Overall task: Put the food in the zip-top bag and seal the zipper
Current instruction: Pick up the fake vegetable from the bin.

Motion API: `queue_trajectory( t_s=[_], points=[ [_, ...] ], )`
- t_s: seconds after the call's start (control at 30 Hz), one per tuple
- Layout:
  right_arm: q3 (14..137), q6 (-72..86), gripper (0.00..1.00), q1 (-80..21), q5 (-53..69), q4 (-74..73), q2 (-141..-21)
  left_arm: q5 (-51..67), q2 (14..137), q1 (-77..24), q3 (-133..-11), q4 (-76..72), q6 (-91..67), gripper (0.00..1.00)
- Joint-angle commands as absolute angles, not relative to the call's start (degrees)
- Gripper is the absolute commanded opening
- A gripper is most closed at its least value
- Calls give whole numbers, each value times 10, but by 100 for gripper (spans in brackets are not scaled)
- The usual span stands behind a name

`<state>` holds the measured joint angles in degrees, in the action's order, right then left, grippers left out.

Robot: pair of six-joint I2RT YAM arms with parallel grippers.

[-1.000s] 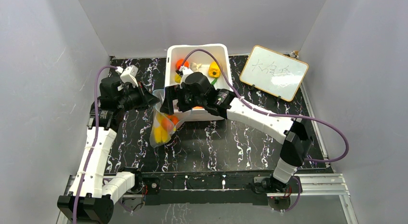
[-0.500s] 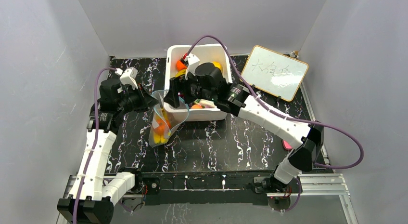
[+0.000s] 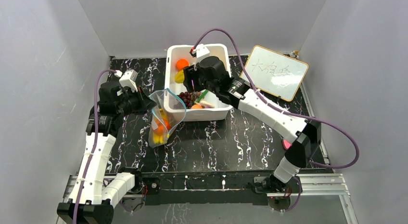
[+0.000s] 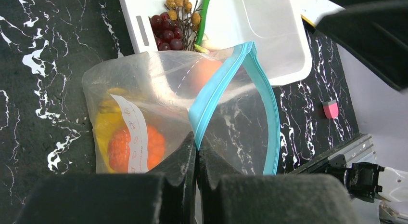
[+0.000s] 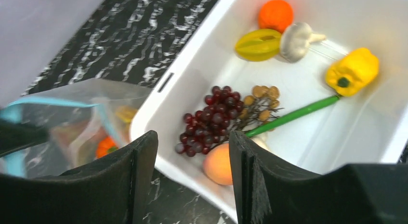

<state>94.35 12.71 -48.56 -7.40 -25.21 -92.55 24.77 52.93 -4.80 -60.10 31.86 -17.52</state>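
The zip-top bag (image 3: 162,122) stands open against the tub's left front corner, and my left gripper (image 4: 197,143) is shut on its teal zipper (image 4: 219,86). Inside the bag (image 4: 144,84) lie an orange fruit (image 4: 130,147) and a yellow piece (image 4: 102,125). My right gripper (image 5: 192,137) hovers open over the tub with nothing between its fingers. Below it the food lies loose: dark red grapes (image 5: 211,119), a pale orange fruit (image 5: 219,164), a green stem (image 5: 293,115), a yellow pepper (image 5: 351,72), a white piece (image 5: 296,38), a yellow-green fruit (image 5: 257,43) and an orange (image 5: 275,14).
The white tub (image 3: 169,65) sits at the back middle of the black marbled table. A small whiteboard (image 3: 274,72) leans at the back right. A pink eraser (image 3: 287,144) lies near the right arm's elbow. Grey walls close in on three sides.
My right gripper has pulled back from the bag's mouth to above the tub, and its jaws have narrowed. The left gripper keeps its hold on the bag's edge.
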Motion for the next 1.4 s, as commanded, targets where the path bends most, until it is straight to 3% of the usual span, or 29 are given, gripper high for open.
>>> queue_trajectory(
  t_s=[0.0, 0.37, 0.57, 0.93, 1.13, 1.37],
  points=[
    [964, 89, 51, -460, -145, -217, -966, 246, 509, -51, -595, 332, -155, 0],
    [998, 60, 48, -395, -271, -175, -1109, 244, 503, -51, -595, 323, -155, 0],
    [1063, 64, 56, -371, -330, -160, -1188, 250, 511, -51, -607, 332, -150, 0],
    [1186, 129, 83, -344, -383, -168, -1297, 270, 513, -51, -624, 316, -177, 0],
    [1208, 133, 90, -333, -400, -137, -1330, 259, 505, -51, -618, 318, -160, 0],
    [1227, 132, 91, -327, -390, -118, -1377, 259, 499, -51, -604, 321, -157, 0]
  ],
)
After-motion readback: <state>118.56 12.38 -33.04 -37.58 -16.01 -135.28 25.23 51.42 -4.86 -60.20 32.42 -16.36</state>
